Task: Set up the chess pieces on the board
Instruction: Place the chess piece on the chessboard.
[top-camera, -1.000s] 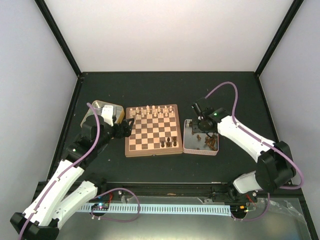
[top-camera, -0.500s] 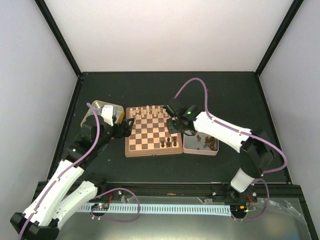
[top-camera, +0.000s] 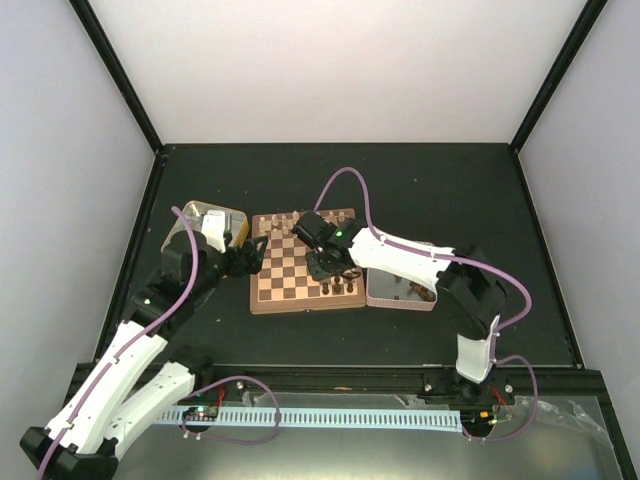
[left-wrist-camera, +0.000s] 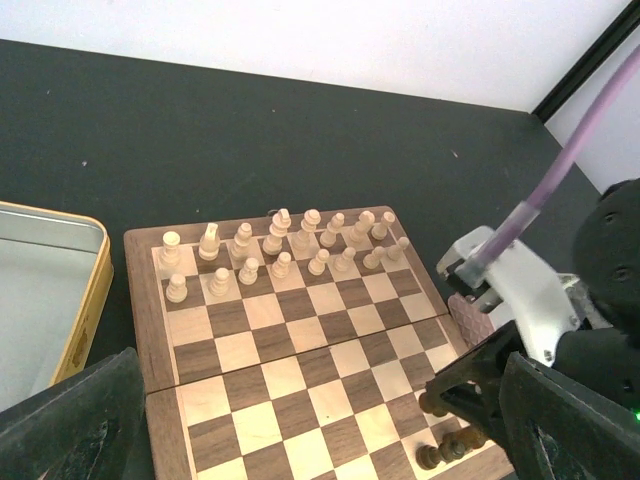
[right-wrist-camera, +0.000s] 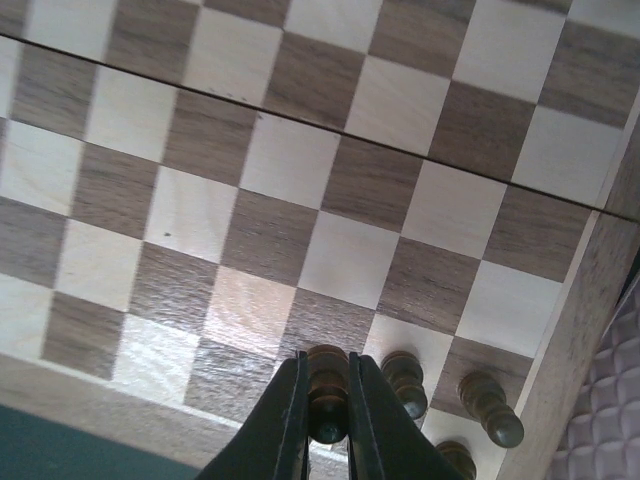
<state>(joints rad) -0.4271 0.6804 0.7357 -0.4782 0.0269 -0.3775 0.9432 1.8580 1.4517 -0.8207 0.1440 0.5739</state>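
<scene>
Over the board (top-camera: 285, 282), near-right corner, right gripper (right-wrist-camera: 327, 365) pinches a dark chess piece (right-wrist-camera: 327, 415); left gripper (top-camera: 252, 258) wide open by the board's left edge.

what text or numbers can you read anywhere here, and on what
No readable text in any view.
board: plain squares and rim, no letters or numbers.
gold tin: no label on the part that shows.
circuit board at the near edge: too small to read.
</scene>
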